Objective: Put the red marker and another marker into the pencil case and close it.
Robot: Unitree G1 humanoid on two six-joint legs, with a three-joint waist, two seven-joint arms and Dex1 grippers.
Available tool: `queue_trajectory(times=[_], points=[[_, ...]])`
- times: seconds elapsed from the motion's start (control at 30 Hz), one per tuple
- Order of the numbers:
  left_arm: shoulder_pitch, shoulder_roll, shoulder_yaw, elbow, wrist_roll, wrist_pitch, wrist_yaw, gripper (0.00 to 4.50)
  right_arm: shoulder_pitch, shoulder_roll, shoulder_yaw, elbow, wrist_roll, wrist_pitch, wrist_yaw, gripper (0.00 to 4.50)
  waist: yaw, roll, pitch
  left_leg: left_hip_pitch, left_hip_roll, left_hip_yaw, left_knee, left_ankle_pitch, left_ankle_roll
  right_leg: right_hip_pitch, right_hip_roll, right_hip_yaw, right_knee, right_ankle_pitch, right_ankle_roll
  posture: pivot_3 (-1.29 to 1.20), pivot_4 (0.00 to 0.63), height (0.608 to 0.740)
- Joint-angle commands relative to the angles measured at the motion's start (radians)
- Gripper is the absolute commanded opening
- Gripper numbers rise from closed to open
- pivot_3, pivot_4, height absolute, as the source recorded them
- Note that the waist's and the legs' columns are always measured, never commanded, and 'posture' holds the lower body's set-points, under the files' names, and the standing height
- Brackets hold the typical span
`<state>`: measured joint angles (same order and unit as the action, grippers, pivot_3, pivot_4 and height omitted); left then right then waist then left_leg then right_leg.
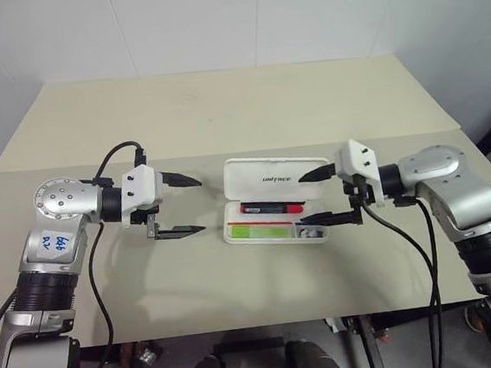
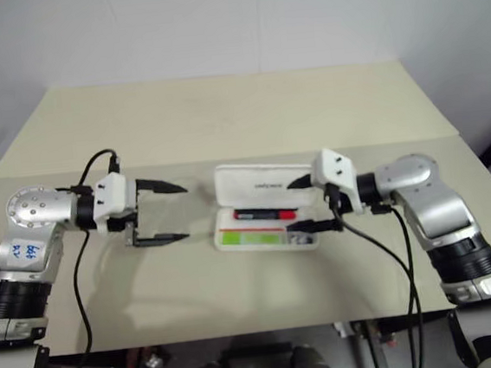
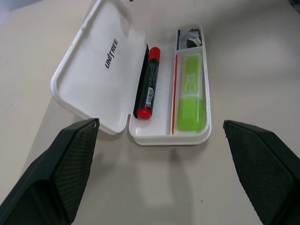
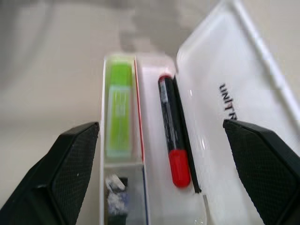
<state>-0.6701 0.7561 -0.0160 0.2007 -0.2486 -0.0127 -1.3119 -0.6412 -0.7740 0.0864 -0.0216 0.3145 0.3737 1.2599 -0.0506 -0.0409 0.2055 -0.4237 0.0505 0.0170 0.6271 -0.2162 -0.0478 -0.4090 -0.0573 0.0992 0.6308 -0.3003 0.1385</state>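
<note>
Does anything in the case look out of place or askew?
Nothing stands out. The red marker and the green marker lie flat in separate compartments of the open pencil case, parallel to its long sides.

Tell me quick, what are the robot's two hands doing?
Left gripper: open, holding nothing.
Right gripper: open, holding nothing, at the pencil case.

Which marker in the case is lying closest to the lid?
The red marker. It lies along the hinge side of the case, right beside the open lid. The green marker sits in the outer compartment, past the thin red divider.
</note>
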Motion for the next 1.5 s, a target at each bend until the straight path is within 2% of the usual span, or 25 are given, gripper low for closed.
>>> queue_trajectory(times=[0.03,0.1,0.2,0.33,0.5,0.6,0.93,1.0,1.23,1.5], points=[[-0.002,0.017,0.055,-0.025,-0.058,0.025,0.004,4.50,0.059,-0.004,-0.164,-0.105,0.125,0.001,-0.031,4.49,0.004,0.000,0.000,0.000,0.000,0.000,0.000,0.000,0.000,0.000,0.000,0.000,0.000,0.000,0.000,0.00,0.150,0.740],[0.009,0.025,0.087,-0.027,-0.088,0.051,0.010,4.50,0.084,0.010,-0.249,-0.155,0.222,0.054,-0.065,4.49,0.005,0.000,0.000,0.000,0.000,0.000,0.000,0.000,0.000,0.000,0.000,0.000,0.000,0.000,0.000,0.00,0.150,0.740],[0.029,0.047,0.111,-0.021,-0.096,0.063,0.006,4.50,0.157,-0.038,-0.294,-0.214,0.256,0.081,-0.049,4.49,0.004,0.000,0.000,0.001,0.000,0.000,0.000,0.000,0.000,0.000,0.000,0.000,0.000,0.000,0.000,0.00,0.150,0.740],[0.033,0.057,0.121,-0.004,-0.094,0.058,0.006,4.50,0.198,-0.073,-0.307,-0.187,0.211,-0.001,-0.050,4.49,0.002,0.000,0.000,0.001,0.000,0.000,0.000,0.000,0.000,0.001,0.000,0.000,0.000,0.000,0.000,0.00,0.150,0.740],[0.024,0.057,0.118,0.011,-0.095,0.056,-0.007,4.50,0.223,-0.103,-0.318,-0.209,0.270,0.058,-0.037,4.49,0.001,0.000,0.000,0.001,0.000,0.001,0.001,0.000,0.000,0.001,0.000,0.000,0.000,0.001,-0.001,0.00,0.150,0.740],[0.006,0.045,0.119,0.029,-0.104,0.057,-0.009,3.87,0.256,-0.125,-0.299,-0.227,0.258,0.051,-0.024,4.50,0.002,0.000,0.000,0.001,0.000,0.001,0.001,0.000,0.000,0.001,0.000,0.000,0.000,0.001,-0.001,0.00,0.150,0.740],[-0.034,0.011,0.110,0.084,-0.098,0.080,0.026,0.46,0.255,-0.118,-0.278,-0.199,0.209,0.013,-0.044,4.50,0.000,0.000,0.000,0.001,0.000,0.001,0.001,0.000,0.000,0.001,0.000,0.000,-0.001,0.001,0.000,0.00,0.150,0.740],[-0.048,-0.007,0.102,0.107,-0.081,0.072,0.052,0.05,0.252,-0.114,-0.273,-0.196,0.206,0.011,-0.048,4.50,0.001,0.000,0.000,0.001,0.000,0.001,0.001,0.000,0.000,0.001,0.000,0.000,-0.001,0.001,0.000,0.00,0.150,0.740],[-0.152,-0.134,0.066,0.251,0.025,0.055,0.273,0.05,0.237,-0.102,-0.253,-0.178,0.203,0.002,-0.069,4.50,0.016,0.000,0.000,0.001,0.000,0.001,0.002,0.000,0.000,0.001,0.000,0.000,-0.001,0.001,0.001,0.00,0.150,0.740],[-0.237,-0.240,-0.015,0.387,0.126,0.060,0.384,0.05,0.238,-0.090,-0.248,-0.197,0.206,0.007,-0.095,4.50,0.023,0.000,0.000,0.000,0.000,0.001,0.001,0.000,0.000,0.001,0.000,0.000,-0.001,0.001,0.001,0.00,0.150,0.740]])
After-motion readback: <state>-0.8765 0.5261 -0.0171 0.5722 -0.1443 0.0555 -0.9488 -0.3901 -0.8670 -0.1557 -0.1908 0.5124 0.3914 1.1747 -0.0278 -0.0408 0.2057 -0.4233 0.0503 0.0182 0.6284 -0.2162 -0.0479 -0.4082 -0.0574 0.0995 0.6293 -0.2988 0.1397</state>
